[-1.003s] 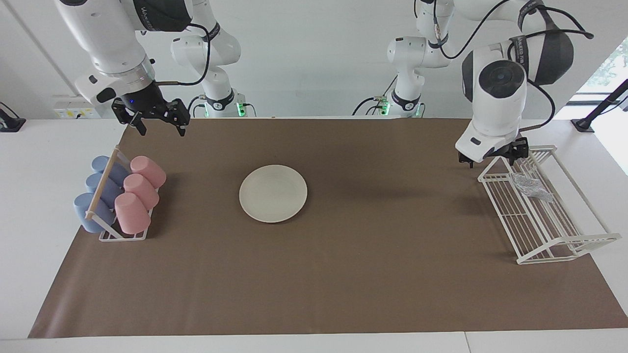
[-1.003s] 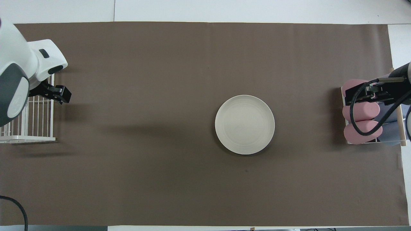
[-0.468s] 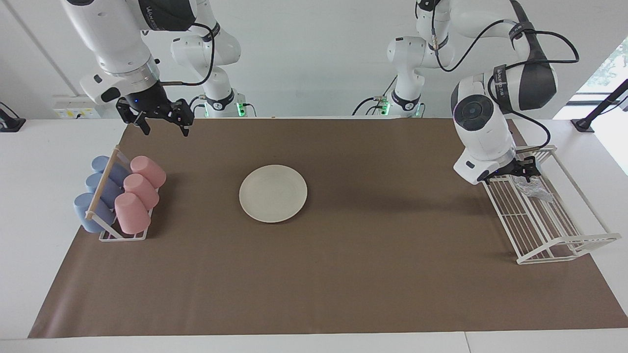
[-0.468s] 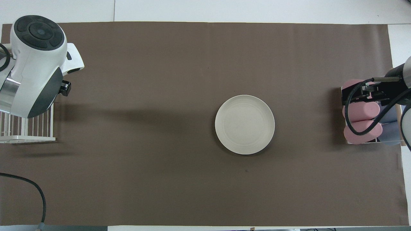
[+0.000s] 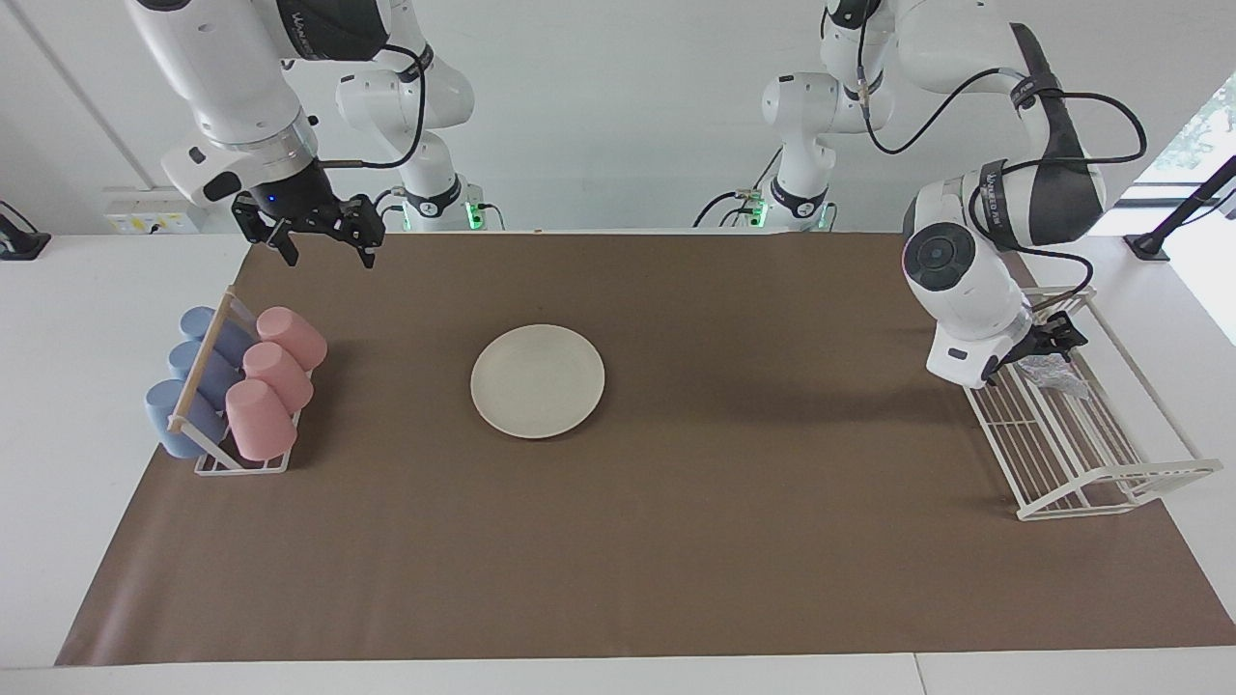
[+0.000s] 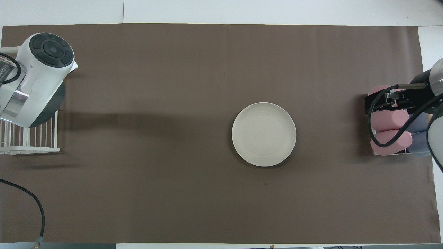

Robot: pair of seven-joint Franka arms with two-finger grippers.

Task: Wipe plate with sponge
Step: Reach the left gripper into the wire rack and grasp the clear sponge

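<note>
The cream-white plate [image 5: 538, 380] lies flat on the brown mat near the table's middle; it also shows in the overhead view [image 6: 263, 134]. The silvery sponge [image 5: 1054, 372] lies in the white wire rack [image 5: 1081, 454] at the left arm's end of the table. My left gripper [image 5: 1053, 343] is over the rack, right at the sponge, mostly hidden by its own wrist. In the overhead view the left arm [image 6: 41, 76] hides both gripper and sponge. My right gripper [image 5: 328, 253] is open and empty, in the air over the table near the cup rack.
A cup rack [image 5: 232, 386] with pink and blue cups lying in it stands at the right arm's end of the table; in the overhead view the right gripper [image 6: 384, 102] covers part of its pink cups [image 6: 391, 135]. The brown mat [image 5: 676, 541] covers the table.
My left arm's hand has swung over the wire rack and come down to the sponge. My right gripper has shifted slightly and stays open.
</note>
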